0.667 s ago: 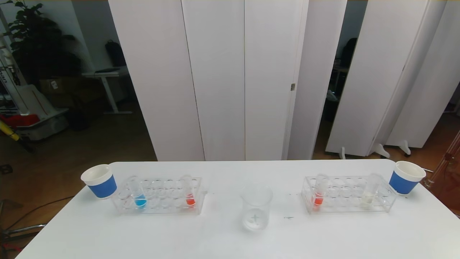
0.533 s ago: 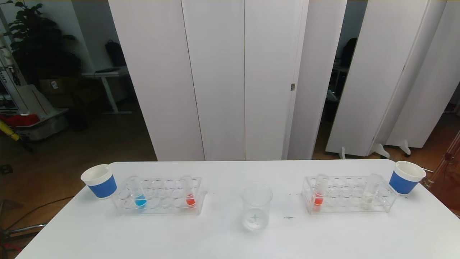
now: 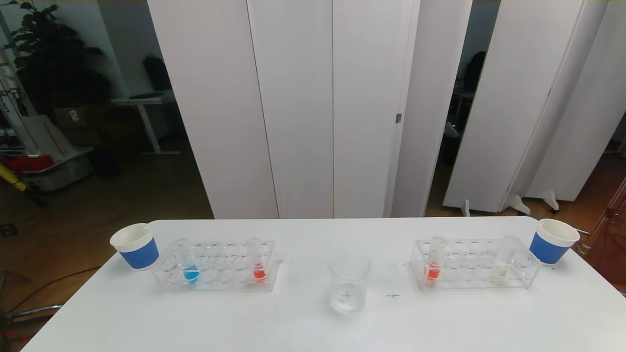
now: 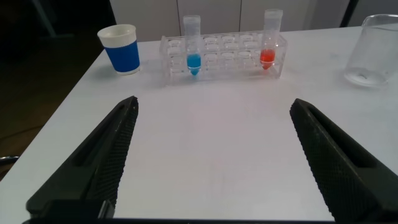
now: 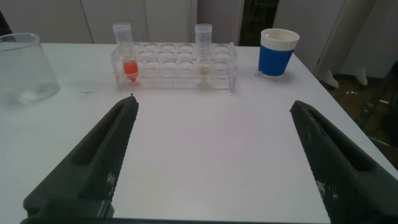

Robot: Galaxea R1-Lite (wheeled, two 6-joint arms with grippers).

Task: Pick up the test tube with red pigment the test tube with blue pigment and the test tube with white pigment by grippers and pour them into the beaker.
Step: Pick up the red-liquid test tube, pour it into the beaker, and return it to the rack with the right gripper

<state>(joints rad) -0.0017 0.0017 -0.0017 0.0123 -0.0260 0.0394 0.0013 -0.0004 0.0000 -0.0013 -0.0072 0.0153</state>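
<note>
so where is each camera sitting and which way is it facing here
Head view: high on the robot, looking forward and down over the white table at both racks and the beaker; no arm shows.
Left wrist view: low above the table's near side, facing the test tube with blue pigment; the open left hand frames it.
Right wrist view: likewise low, facing the test tube with white pigment; the open right hand frames it.
Both wrist views share the beaker with the head view.

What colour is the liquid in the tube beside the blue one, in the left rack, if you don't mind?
Orange-red; clearest in the left wrist view.
</note>
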